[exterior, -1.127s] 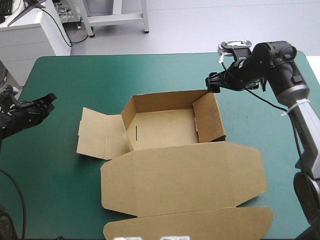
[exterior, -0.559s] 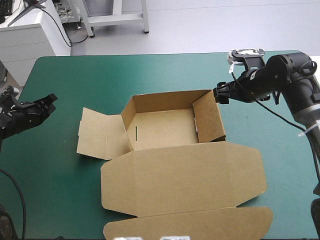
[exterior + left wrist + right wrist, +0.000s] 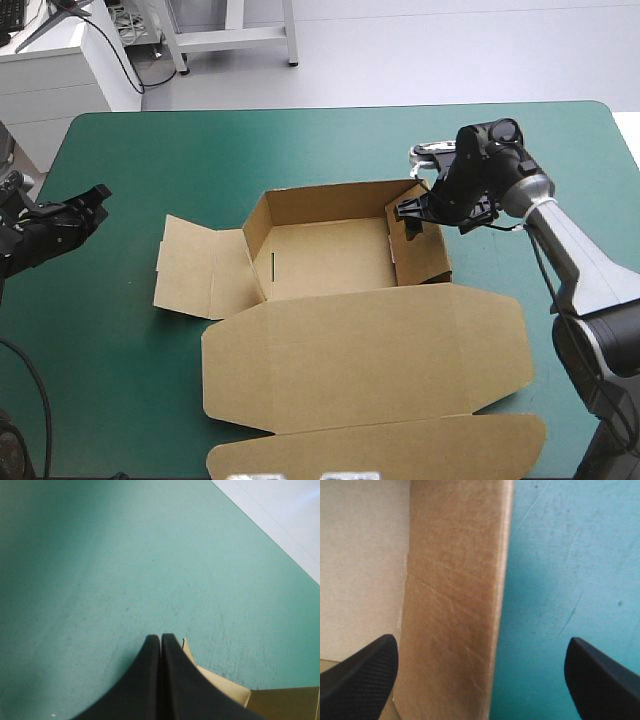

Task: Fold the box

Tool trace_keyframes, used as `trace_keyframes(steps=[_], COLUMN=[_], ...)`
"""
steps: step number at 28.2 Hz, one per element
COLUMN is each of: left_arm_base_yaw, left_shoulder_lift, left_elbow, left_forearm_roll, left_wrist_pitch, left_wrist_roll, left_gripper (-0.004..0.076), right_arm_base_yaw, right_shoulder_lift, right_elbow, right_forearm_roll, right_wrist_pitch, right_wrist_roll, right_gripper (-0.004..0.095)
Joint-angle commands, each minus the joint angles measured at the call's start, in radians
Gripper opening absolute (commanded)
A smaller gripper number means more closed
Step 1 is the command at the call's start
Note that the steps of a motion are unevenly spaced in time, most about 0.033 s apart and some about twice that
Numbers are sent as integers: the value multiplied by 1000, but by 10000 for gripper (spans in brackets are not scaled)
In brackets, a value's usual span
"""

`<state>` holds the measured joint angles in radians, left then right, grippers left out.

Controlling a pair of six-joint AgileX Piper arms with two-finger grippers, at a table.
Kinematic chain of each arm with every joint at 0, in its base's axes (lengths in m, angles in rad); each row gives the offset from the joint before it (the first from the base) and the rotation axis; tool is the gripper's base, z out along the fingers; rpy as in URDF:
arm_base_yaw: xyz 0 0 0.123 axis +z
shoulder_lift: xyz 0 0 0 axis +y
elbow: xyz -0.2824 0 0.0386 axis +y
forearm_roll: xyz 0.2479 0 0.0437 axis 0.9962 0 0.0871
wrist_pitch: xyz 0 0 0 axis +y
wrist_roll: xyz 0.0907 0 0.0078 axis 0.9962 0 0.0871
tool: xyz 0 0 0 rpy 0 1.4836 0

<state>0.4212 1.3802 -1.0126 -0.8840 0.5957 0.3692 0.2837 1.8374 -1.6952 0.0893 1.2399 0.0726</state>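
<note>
The brown box (image 3: 330, 262) sits mid-table on the teal-green cover (image 3: 150, 160) as an open tray, with its lid (image 3: 370, 350) lying flat toward the near edge. The right gripper (image 3: 412, 215) hangs over the box's right wall (image 3: 455, 605). Its black fingers are spread wide, one over the tray's inside and one over the cover outside. The left gripper (image 3: 98, 196) is pressed together by the table's left edge, well apart from the box's side flap (image 3: 195, 268).

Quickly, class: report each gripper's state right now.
Left gripper: shut, empty, above the teal-green table cover.
Right gripper: open, straddling a raised wall of the brown board box, not gripping it.
</note>
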Motion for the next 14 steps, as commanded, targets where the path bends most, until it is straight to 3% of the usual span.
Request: trace_keyframes(steps=[1,9,12,14], left_arm_base_yaw=[-1,-1,-1,-1], left_shoulder_lift=[-27,-27,-27,-27], left_elbow=[-26,-26,-26,-26], left_forearm_roll=[-45,-45,-45,-45], left_wrist_pitch=[-31,-35,-35,-34], left_wrist_roll=[-7,-5,-5,-5], left_gripper=[-8,-8,-8,-8], right_arm_base_yaw=[14,14,14,14], right_shoulder_lift=[-7,19,28,32], right_elbow=[-20,-20,-20,-20], right_forearm_roll=[-28,-17,-14,7], right_wrist_pitch=[-12,4,11,11], right_wrist_roll=[11,11,9,0], right_gripper=[829,795,611,356])
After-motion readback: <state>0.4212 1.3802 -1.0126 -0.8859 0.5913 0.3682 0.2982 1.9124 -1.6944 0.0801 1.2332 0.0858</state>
